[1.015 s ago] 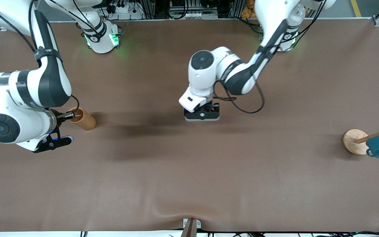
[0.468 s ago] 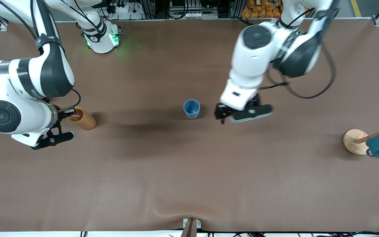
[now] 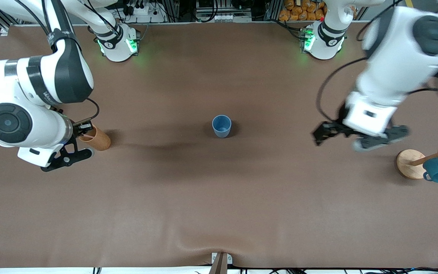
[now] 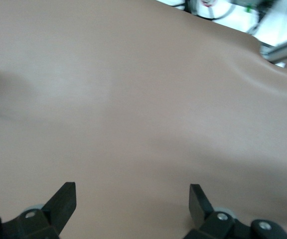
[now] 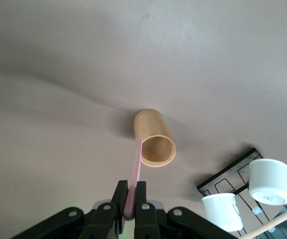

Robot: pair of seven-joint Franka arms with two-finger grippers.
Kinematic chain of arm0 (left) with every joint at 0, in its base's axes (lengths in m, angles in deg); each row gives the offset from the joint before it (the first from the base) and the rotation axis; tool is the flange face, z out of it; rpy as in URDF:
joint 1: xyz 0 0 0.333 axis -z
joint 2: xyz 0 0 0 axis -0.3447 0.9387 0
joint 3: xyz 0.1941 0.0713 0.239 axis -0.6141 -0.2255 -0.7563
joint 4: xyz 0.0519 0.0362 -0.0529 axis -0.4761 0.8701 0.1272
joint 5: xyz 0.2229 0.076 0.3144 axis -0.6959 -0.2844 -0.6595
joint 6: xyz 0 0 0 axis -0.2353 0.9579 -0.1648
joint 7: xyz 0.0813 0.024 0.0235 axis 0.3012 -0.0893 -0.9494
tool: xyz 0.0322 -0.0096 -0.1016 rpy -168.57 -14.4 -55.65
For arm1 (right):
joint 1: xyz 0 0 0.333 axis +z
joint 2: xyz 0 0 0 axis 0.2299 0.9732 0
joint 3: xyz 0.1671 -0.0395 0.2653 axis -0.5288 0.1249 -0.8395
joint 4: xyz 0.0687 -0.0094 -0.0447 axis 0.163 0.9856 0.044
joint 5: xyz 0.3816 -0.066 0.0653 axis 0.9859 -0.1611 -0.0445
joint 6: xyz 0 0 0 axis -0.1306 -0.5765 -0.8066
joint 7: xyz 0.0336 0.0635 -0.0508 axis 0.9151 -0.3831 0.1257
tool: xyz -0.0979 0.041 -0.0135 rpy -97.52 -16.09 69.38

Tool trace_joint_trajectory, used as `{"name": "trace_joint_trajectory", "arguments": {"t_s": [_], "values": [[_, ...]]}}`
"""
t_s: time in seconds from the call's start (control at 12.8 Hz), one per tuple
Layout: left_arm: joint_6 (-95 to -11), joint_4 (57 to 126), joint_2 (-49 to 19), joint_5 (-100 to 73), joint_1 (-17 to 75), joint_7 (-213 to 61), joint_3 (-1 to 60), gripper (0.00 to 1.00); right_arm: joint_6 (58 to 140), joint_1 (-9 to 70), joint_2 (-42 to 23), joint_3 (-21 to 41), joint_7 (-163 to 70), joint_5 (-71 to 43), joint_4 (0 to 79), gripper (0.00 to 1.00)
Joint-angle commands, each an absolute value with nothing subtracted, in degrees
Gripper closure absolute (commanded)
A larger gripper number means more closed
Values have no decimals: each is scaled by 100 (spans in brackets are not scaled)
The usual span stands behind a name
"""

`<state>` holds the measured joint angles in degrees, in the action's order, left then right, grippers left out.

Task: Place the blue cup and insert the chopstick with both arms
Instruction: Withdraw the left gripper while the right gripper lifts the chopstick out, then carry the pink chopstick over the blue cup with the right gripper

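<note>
Front view first: blue cup point(image 3: 221, 126) stands upright mid-table with nothing showing inside it, well apart from both arms. The left gripper point(image 3: 359, 137) hangs over bare brown table point(image 3: 219, 198) between the cup and the mug tree point(image 3: 413, 163), fingers spread wide with nothing in them. A teal mug point(image 3: 437, 170) hangs on that tree. The right gripper point(image 3: 78, 131) is at the wooden cylinder point(image 3: 96, 137) toward the right arm's end of the table.

Left wrist view: the two fingertips point(image 4: 64, 199) are far apart, only bare table between them.

Right wrist view: right gripper point(image 5: 131, 201) is pinched tight on the pink chopstick point(image 5: 135, 177), whose free end reaches the rim of the wooden cylinder point(image 5: 153, 137); can't tell if the tip touches it. That cylinder looks hollow, nothing in it. Two white cups point(image 5: 269, 180) sit nearby on a black rack point(image 5: 223, 181).
</note>
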<state>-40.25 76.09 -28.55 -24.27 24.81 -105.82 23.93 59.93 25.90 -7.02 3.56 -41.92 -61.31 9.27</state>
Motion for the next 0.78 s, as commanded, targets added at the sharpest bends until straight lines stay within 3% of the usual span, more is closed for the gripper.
{"name": "trace_joint_trajectory", "arguments": {"t_s": [0.0, 0.7], "values": [[-3652, 7540, -2952, -2345, 2158, -10553, 2430, 0, 5961, 2683, -821, 184, -4076, -6055, 742, 100], [-2746, 7531, -3584, -2469, 1121, -8955, 2439, 0, 7296, 3156, -918, -1179, -4137, -5879, 742, 100]]}}
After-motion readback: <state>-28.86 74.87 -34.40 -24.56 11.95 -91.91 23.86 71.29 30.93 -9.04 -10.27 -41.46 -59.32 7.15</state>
